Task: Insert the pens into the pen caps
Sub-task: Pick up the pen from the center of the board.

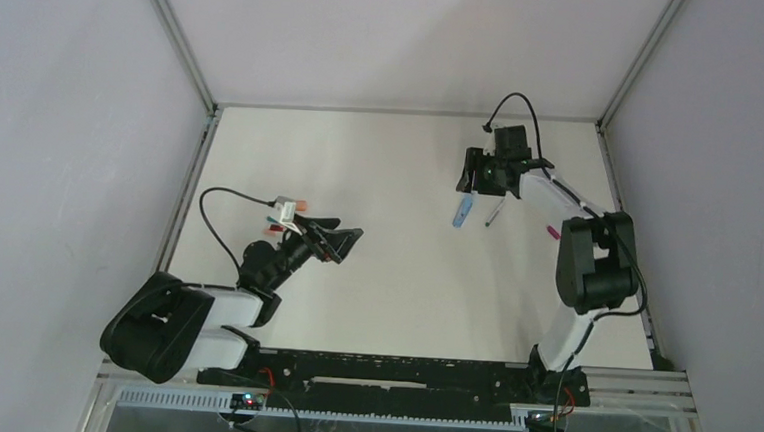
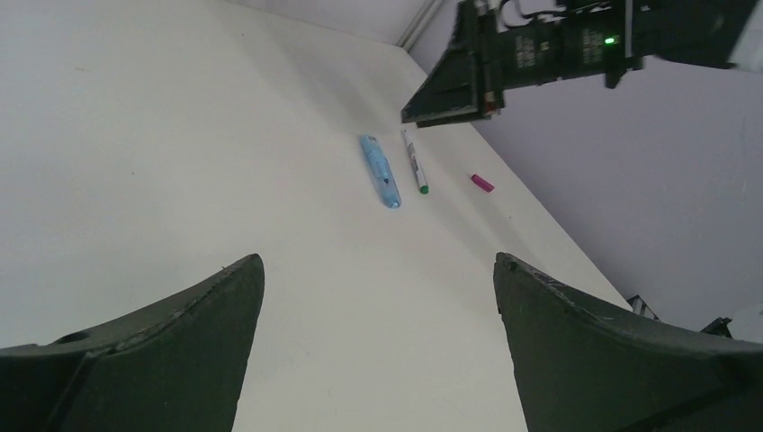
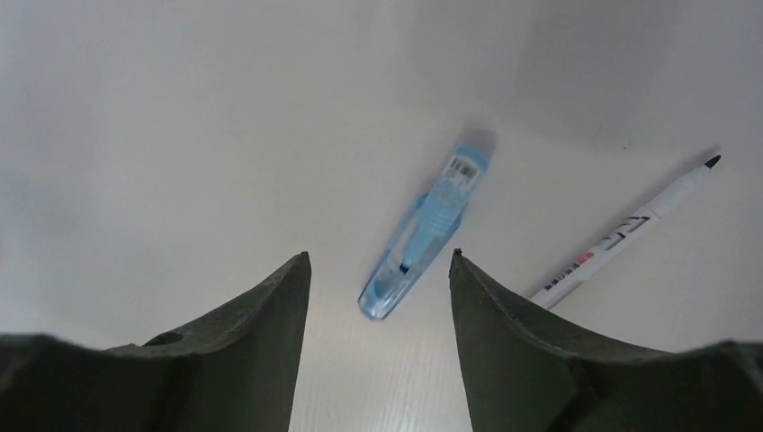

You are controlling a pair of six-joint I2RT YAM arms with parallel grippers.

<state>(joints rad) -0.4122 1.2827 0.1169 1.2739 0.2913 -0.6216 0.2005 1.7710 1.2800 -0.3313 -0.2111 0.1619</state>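
Observation:
A long light blue plastic tool lies on the table at the back right, with a white pen (image 1: 495, 212) with a teal tip beside it. My right gripper (image 1: 486, 186) hovers just above them, open and empty. In the right wrist view the blue tool (image 3: 423, 232) lies between and beyond the fingertips, and the pen (image 3: 630, 229) is to its right. A magenta cap (image 1: 553, 231) lies further right. My left gripper (image 1: 349, 236) is open and empty at the left. The left wrist view shows the blue tool (image 2: 380, 171), pen (image 2: 414, 163) and magenta cap (image 2: 482, 183) far ahead.
Beside the left arm's wrist lie a white pen with teal (image 1: 282, 210), a salmon-orange cap (image 1: 302, 204) and a red-ended piece (image 1: 273, 228), partly hidden by the arm. Grey walls and metal rails (image 1: 190, 179) enclose the white table.

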